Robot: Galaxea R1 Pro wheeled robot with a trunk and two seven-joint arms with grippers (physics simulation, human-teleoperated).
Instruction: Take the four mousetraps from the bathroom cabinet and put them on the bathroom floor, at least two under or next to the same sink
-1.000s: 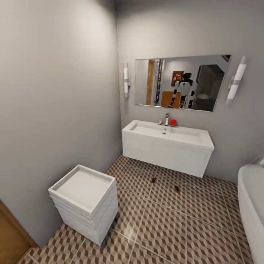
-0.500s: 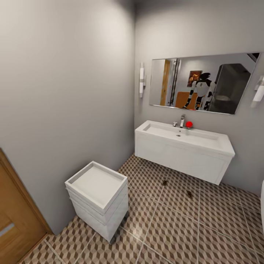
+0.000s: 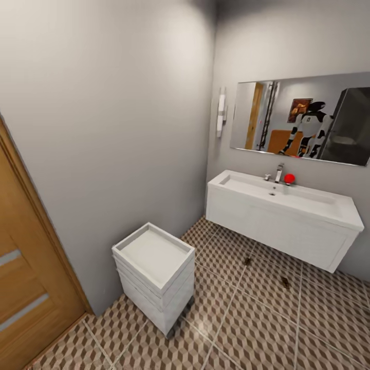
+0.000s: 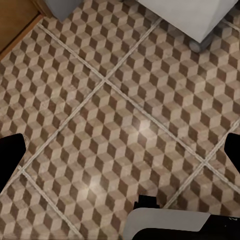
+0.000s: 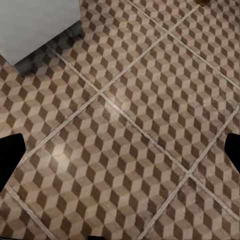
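Two mousetraps lie on the patterned bathroom floor (image 3: 257, 329) below the front of the white wall-hung sink (image 3: 282, 218): one mousetrap (image 3: 247, 261) nearer the sink's middle, the other mousetrap (image 3: 284, 281) a little further out. A brown speck that may be a mousetrap (image 5: 202, 2) sits at the edge of the right wrist view. The cabinet is in view. My left gripper (image 4: 120, 152) hangs open over bare tiles, holding nothing. My right gripper (image 5: 120, 152) is open too, with only tiles between its dark fingertips (image 5: 10, 157).
A small white drawer unit (image 3: 154, 272) on castors stands by the left wall. An orange-brown door (image 3: 25, 288) fills the near left. A mirror (image 3: 303, 121) above the sink reflects the robot. Open tiles stretch between the drawer unit and the sink.
The camera has turned left: the sink and drawer unit slid rightward in the picture, more of the door came into view and the bathtub left it. The mousetraps have not moved.
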